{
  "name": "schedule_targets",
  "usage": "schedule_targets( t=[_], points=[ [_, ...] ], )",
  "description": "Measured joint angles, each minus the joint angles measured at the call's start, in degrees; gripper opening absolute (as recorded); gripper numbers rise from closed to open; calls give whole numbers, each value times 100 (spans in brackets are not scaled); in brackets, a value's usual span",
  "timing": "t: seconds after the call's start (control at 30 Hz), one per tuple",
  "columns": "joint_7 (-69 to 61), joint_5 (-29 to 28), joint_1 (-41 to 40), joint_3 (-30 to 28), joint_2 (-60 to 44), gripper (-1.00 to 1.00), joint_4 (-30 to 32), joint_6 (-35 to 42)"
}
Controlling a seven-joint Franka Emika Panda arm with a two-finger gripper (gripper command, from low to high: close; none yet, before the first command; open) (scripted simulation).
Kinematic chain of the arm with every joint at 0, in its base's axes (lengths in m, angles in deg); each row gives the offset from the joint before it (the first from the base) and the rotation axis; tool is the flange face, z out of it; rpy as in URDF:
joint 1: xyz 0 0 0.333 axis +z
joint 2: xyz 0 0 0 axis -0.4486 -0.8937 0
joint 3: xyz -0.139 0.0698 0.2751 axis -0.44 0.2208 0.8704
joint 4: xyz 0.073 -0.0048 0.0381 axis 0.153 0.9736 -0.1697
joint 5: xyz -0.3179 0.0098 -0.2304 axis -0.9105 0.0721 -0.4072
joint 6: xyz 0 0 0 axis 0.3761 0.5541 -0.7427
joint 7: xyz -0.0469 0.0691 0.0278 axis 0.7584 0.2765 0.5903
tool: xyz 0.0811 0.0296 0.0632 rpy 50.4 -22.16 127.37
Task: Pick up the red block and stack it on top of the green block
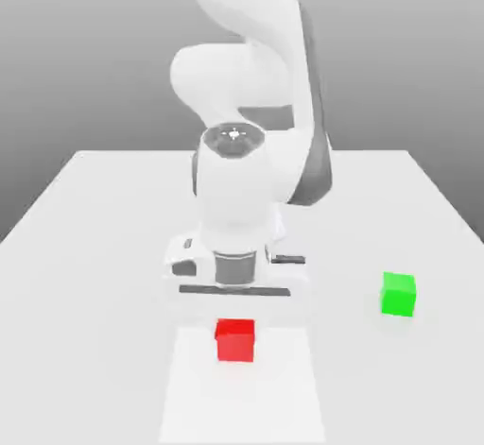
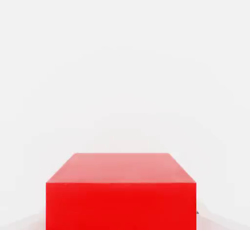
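The red block [image 1: 234,339] rests on the white table, near its front edge in the exterior view. My gripper [image 1: 235,322] hangs straight down from the white hand right over it and is shut on the red block, low at the table. In the hand view the red block [image 2: 121,192] looms very close, with its top face and one side showing. The green block [image 1: 398,294] stands alone on the table toward the exterior view's right, well apart from the red block and the hand.
The white table [image 1: 95,245] stretches around both blocks. The arm's bulky white body [image 1: 241,75] rises behind the hand at the table's middle. A paler rectangular patch [image 1: 284,386] lies on the table under the red block.
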Motion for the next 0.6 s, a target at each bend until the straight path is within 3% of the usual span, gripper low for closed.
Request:
schedule_targets(
  t=[0.07,0.43,0.5,0.6],
  points=[
    [37,96,80,155,308,-100,57,245],
    [605,993,2712,1984,1352,-100,371,927],
    [826,858,2843,2244,1331,-100,396,907],
    [1308,218,2617,2427,1002,-100,382,674]
  ],
)
